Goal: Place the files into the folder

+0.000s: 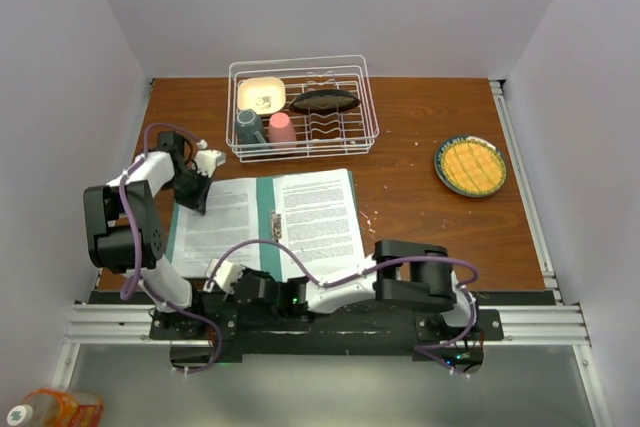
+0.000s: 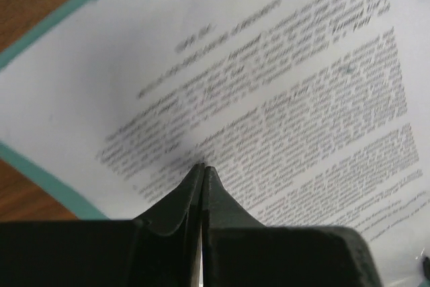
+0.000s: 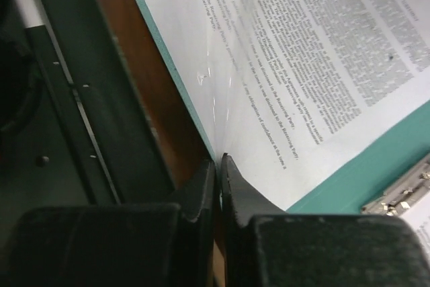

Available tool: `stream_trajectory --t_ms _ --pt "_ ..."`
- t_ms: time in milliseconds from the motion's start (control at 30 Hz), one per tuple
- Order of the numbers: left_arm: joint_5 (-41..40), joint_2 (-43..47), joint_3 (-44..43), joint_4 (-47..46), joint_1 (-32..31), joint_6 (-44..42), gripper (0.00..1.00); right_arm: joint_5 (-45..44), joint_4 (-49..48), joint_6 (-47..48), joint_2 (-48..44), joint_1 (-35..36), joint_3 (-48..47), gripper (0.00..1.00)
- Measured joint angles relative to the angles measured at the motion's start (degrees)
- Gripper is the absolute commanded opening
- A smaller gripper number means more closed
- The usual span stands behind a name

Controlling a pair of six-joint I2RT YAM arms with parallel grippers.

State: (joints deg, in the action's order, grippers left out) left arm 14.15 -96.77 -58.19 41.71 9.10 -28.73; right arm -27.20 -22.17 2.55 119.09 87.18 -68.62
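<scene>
The teal folder (image 1: 265, 209) lies open on the table, with printed white files on its left half (image 1: 225, 219) and its right half (image 1: 316, 215). My left gripper (image 1: 197, 197) is at the folder's far left corner. In the left wrist view its jaws are shut, with the gripper (image 2: 203, 165) touching the printed sheet (image 2: 269, 78). My right gripper (image 1: 220, 273) is at the near edge of the folder's left half. In the right wrist view the gripper (image 3: 219, 159) is shut on the edge of the sheet (image 3: 289, 65), which creases upward there above the folder's teal edge (image 3: 171, 72). The metal clip (image 3: 400, 196) shows at the right.
A white wire dish rack (image 1: 302, 107) stands behind the folder, holding a teal cup (image 1: 248, 127), a pink cup (image 1: 282, 129) and dishes. A round plate with a yellow grid (image 1: 470, 166) sits at the right. The metal base rail (image 3: 74, 119) runs close to my right gripper.
</scene>
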Motion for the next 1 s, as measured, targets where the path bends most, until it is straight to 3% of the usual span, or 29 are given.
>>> stream_trajectory --t_ms 33,100,200,300,400,533,700,833,1000 --pt "0.15 0.02 -0.87 1.18 0.00 0.00 0.24 -1.01 -0.13 -0.44 -1.46 -0.28 1.27 0.00" --pt "0.61 0.02 -5.31 5.07 0.00 -0.28 0.39 -2.73 -0.37 -1.33 -3.74 -0.76 3.13 0.00" --pt "0.11 1.11 -17.77 9.01 0.02 1.14 0.73 -5.73 -0.52 -2.80 -7.52 -1.31 6.75 0.00" --pt "-1.70 3.82 -30.71 8.68 0.31 3.34 1.00 -7.87 -0.42 -3.91 -10.95 -1.38 10.03 0.00" --pt "-3.85 8.85 -40.46 6.34 1.03 5.99 1.00 -8.98 -0.09 -5.46 -16.06 -1.36 13.99 0.00" --pt "-4.70 16.44 -43.95 3.82 1.44 8.63 1.00 -9.22 -1.09 -9.49 -26.82 -1.36 21.46 0.00" --pt "-3.13 18.78 -41.53 3.87 1.44 10.40 1.00 -9.29 -6.32 -19.43 -46.99 -1.31 36.52 0.00" --pt "-0.74 15.74 -36.02 4.70 1.44 12.02 1.00 -10.05 -9.27 -30.88 -64.35 -1.31 50.56 0.00" --pt "1.22 14.23 -32.85 6.58 1.44 13.16 1.00 -13.33 -3.50 -46.86 -84.00 -1.31 59.95 0.00"
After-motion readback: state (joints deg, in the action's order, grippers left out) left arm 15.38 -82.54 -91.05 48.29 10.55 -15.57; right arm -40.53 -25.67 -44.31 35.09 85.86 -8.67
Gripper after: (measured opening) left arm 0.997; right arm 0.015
